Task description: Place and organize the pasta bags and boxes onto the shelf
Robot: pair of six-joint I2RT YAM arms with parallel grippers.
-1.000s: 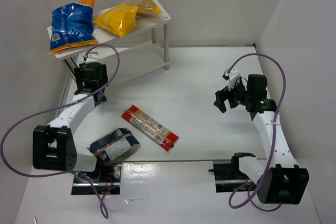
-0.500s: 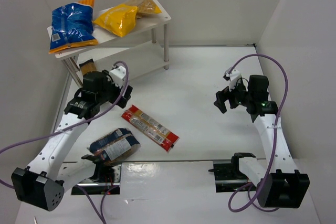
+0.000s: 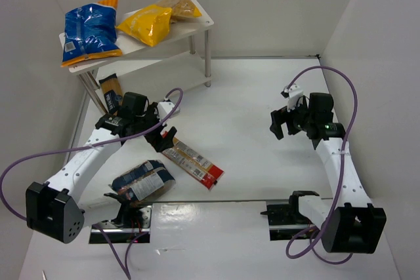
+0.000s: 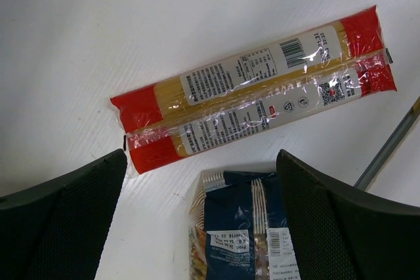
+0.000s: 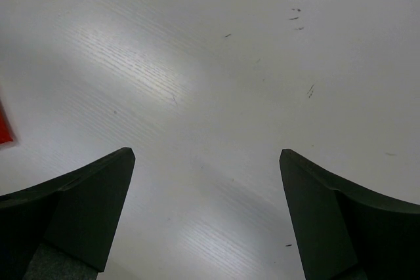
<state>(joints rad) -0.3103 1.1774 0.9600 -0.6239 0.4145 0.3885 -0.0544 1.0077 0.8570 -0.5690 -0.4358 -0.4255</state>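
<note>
The shelf stands at the back left. On its top board lie a blue bag, a yellow bag and a clear bag of tan pasta. A yellow-tan pasta box rests on the lower tier. The red, yellow and white pasta box lies flat on the table. A dark blue and clear bag lies near it. My left gripper hangs open above the red box's left end, holding nothing. My right gripper is open over bare table.
White walls close in the table on the left, back and right. Both arm bases sit at the near edge. A purple cable loops out left of the left arm.
My left arm swung away from the shelf's lower tier, right and nearer, to above the red box. The yellow-tan box stays behind on the lower tier. The right arm barely moved.
</note>
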